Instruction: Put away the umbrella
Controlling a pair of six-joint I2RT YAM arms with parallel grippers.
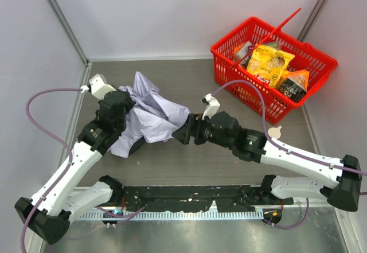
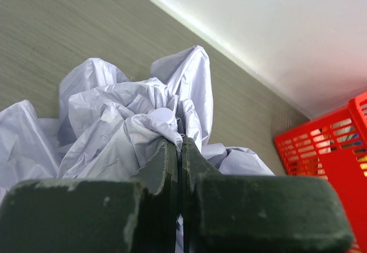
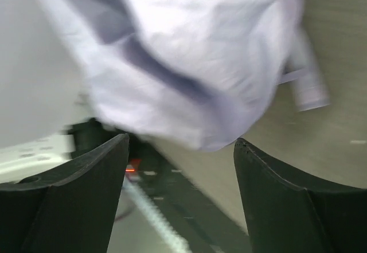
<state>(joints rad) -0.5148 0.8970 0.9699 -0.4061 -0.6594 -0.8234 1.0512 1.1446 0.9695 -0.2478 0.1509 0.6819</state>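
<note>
Nearest to me is the base rail (image 1: 189, 198), with both arms bolted to it at the table's (image 1: 172, 164) near edge.

Left hand (image 2: 179, 144): in its wrist view the two fingers are pressed together. Umbrella (image 2: 114, 115) fabric is bunched at their tips, and a sliver of it shows in the seam between them. I record this as clamped on the fabric. From above, the left hand (image 1: 118, 108) sits at the left edge of the cloth.

Right hand (image 3: 180, 141): the fingers stand well apart. Pale fabric hangs just beyond the gap. This view is blurred, so I cannot say whether either finger touches the cloth. A pale strip (image 3: 307, 89) hangs off the fabric's right edge; it is too blurred to identify. From above, the right hand (image 1: 183, 131) points left at the right edge of the cloth.

Umbrella (image 1: 152, 112): it is held up above the table between the two hands, left of centre. The canopy is loose and crumpled. I cannot make out the shaft or handle.

Basket (image 1: 252, 95): red, at the far right corner of the table, well apart from the umbrella. It holds snack packets (image 1: 269, 63). Its handle stands raised.
</note>
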